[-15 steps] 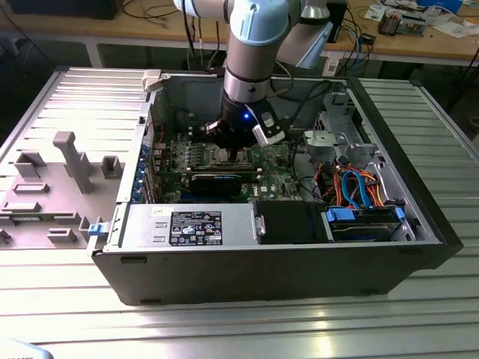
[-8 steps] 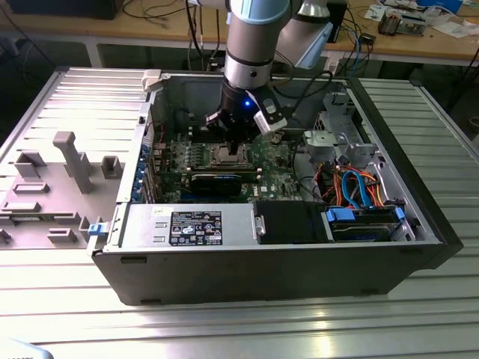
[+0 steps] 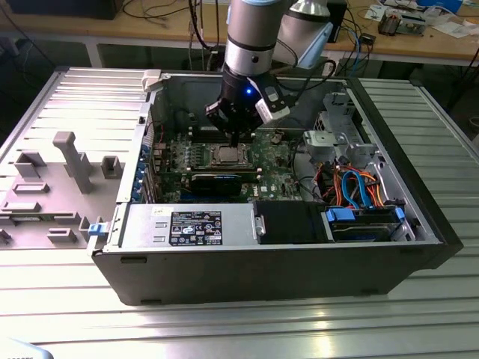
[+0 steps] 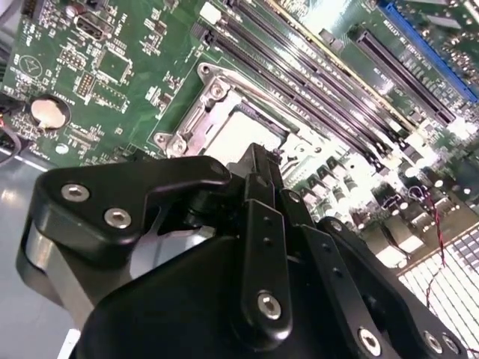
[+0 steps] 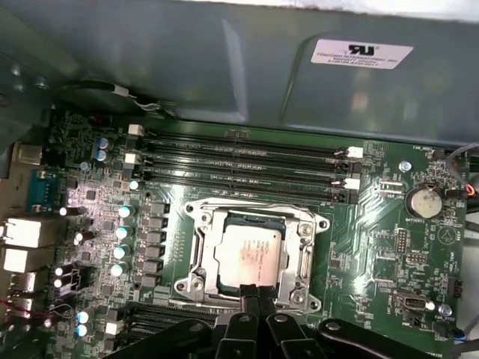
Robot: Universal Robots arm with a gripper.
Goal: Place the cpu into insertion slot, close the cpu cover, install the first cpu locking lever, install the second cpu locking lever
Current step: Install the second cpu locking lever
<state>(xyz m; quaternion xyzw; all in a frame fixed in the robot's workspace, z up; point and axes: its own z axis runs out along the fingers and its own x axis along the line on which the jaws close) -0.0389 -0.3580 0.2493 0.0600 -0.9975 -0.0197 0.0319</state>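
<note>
The cpu lies flat in the insertion slot on the green motherboard, its dull silver top facing up. The cpu cover, a silvery frame, lies down around it with the chip showing through its window. My gripper is shut with nothing between its black fingers, its tips at the socket's edge. In the second wrist view the gripper touches down just beside the cpu. In the exterior view the gripper hangs straight over the cpu inside the open computer case. I cannot make out how the locking levers stand.
Long memory slots run beside the socket, with a coin battery nearby. A black card and a labelled power supply sit in front. A drive cage with blue and orange cables fills the exterior view's right. A grey board with plastic part holders lies left.
</note>
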